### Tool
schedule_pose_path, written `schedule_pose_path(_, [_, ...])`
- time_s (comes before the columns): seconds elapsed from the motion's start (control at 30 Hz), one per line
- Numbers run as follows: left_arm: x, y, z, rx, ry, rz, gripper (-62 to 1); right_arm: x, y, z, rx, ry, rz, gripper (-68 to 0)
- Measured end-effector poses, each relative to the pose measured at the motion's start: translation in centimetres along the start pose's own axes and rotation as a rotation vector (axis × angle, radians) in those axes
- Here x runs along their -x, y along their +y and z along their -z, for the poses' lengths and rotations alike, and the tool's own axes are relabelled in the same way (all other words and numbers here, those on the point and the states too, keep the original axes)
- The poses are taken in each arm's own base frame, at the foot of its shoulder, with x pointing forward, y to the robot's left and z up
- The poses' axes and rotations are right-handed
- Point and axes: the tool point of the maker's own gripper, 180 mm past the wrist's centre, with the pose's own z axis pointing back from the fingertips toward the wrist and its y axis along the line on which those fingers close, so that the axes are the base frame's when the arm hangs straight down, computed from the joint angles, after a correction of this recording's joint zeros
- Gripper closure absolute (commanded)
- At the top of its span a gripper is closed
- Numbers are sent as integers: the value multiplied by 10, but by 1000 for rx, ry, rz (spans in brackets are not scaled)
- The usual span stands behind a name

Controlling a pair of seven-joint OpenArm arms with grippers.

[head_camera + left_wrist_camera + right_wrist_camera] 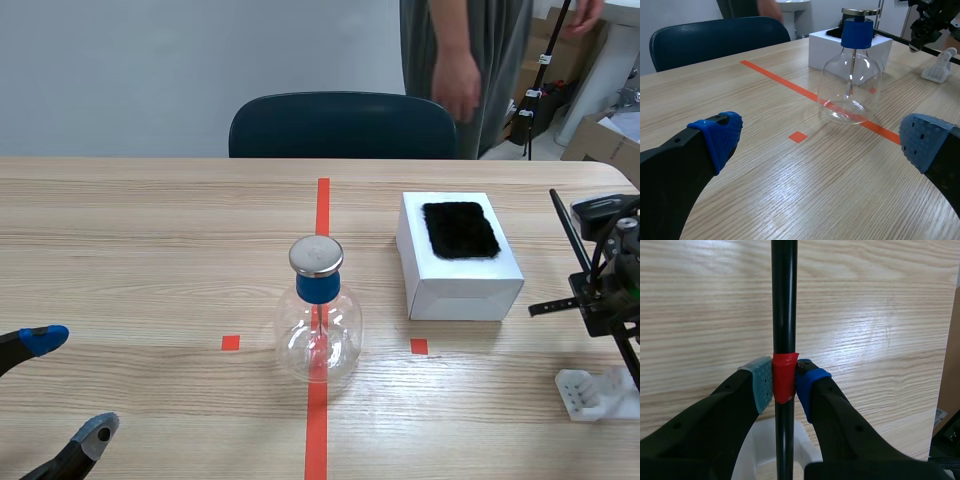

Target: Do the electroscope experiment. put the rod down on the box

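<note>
- Broadly, a pale wooden table (pixel 150 230) runs back to a dark blue chair (pixel 340 125), where a person (pixel 470 60) stands behind.
- Right gripper (pixel 784 382): its 2 pads are clamped on the red band of a thin black rod (pixel 784 300), near the table's right edge and apart from the white cardboard box (pixel 465 285).
- Left gripper (pixel 822 139) gapes wide, holding nothing, at the near left, well apart from the clear glass flask with a blue stopper (pixel 318 335).

The rod (pixel 784 300) is thin and black with a band of red tape, and the right gripper (pixel 784 387) pinches it right at that tape, over to the right of the box (pixel 460 285). The box is white and closed, with a black furry patch (pixel 460 230) on top. The electroscope flask (pixel 318 335), clear glass with a blue neck and metal cap, stands upright just left of it.
</note>
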Motion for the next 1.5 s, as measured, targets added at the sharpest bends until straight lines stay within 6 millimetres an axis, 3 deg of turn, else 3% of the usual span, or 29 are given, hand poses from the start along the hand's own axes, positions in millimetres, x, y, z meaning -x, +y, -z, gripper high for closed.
schedule_pose_path(0.23, [0, 0, 0, 0, 0, 0, -623, 33, 8, 4, -18, 67, -18, -77])
schedule_pose_path(0.57, [0, 0, 0, 0, 0, 0, -623, 36, 17, 3, -103, 93, 66, -78])
schedule_pose_path(0.97, [0, 0, 0, 0, 0, 0, -623, 34, 29, 1, -247, 83, -51, -78])
schedule_pose_path(1.5, [0, 0, 0, 0, 0, 0, -623, 24, 33, 5, -404, 96, -35, -82])
